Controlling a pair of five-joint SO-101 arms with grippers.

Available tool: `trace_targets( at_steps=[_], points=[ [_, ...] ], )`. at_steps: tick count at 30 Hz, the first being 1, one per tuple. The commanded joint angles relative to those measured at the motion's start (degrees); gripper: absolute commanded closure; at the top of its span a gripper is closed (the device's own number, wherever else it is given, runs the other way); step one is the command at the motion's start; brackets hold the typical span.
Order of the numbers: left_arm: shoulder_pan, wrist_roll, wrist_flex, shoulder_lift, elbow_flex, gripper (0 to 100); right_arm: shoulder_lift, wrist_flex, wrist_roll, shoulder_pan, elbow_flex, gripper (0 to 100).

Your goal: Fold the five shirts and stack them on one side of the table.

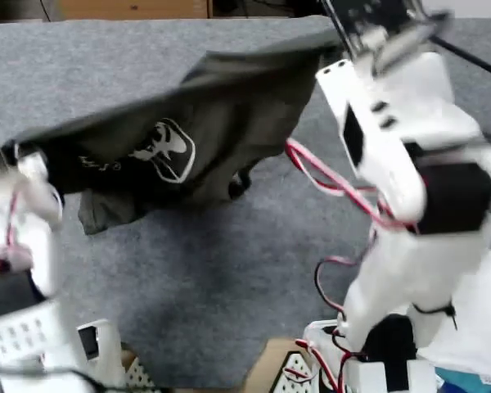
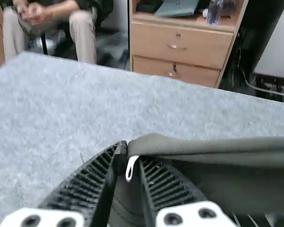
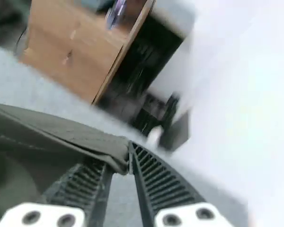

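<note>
Dark olive shirt (image 1: pixel 204 123) is up off the grey felt-covered table (image 1: pixel 229 278), strung between the two arms and spanning from the left edge to the far right of centre. Left gripper (image 2: pixel 128 158) is clenched on one corner of the fabric: in its wrist view the ribbed black fingers (image 2: pixel 85 184) pinch a folded hem, with a small white tag loop poking out between them and the cloth running off towards the other arm. In the high view that gripper (image 1: pixel 20 155) sits at the left edge, well clear of the table. Right gripper (image 3: pixel 128 158) is also clamped on the shirt, its fingers (image 3: pixel 161 179) closed on a folded corner. From above it (image 1: pixel 348 45) is at the far right and higher than the left one, so the top edge of the shirt slopes down from far right to near left. The body of the shirt hangs below that line, with the white logo (image 1: pixel 168 147) facing up left of centre. The lower hem droops near the table at left of centre; can't tell if it touches. Red-and-white cables (image 1: pixel 327 180) loop off the right arm just right of the shirt. A wooden drawer unit (image 2: pixel 180 47) stands beyond the far edge of the table.
</note>
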Motion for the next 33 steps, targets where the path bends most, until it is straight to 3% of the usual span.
trace_targets(
  at_steps=[1,6,11,15,18,21,25,33],
  points=[
    [-1.0,1.6,9.1,13.4,-21.3,98,-2.1,0.0,1.9,4.1,-5.8,99.2],
    [1.4,0.6,19.5,26.6,-43.2,98,-2.3,-0.4,1.9,10.9,-6.8,99.1],
    [9.0,-4.4,34.2,35.4,-63.7,98,-2.2,2.5,5.0,11.5,-10.0,99.1],
    [13.9,-7.5,45.4,40.7,-69.6,98,-2.1,9.3,6.7,11.4,-10.1,99.1],
    [11.5,-8.2,49.2,43.2,-68.4,98,-2.0,16.5,8.6,9.2,-9.6,99.0],
    [6.2,-9.1,49.0,43.7,-63.5,98,-3.2,17.0,9.0,6.4,-2.7,99.0],
    [2.4,-17.8,48.9,43.6,-53.5,98,-5.1,16.9,8.8,-1.9,12.2,99.1],
    [-11.0,-29.0,33.3,39.7,-28.2,98,-4.9,10.7,8.7,-22.9,34.3,99.0]
  ],
)
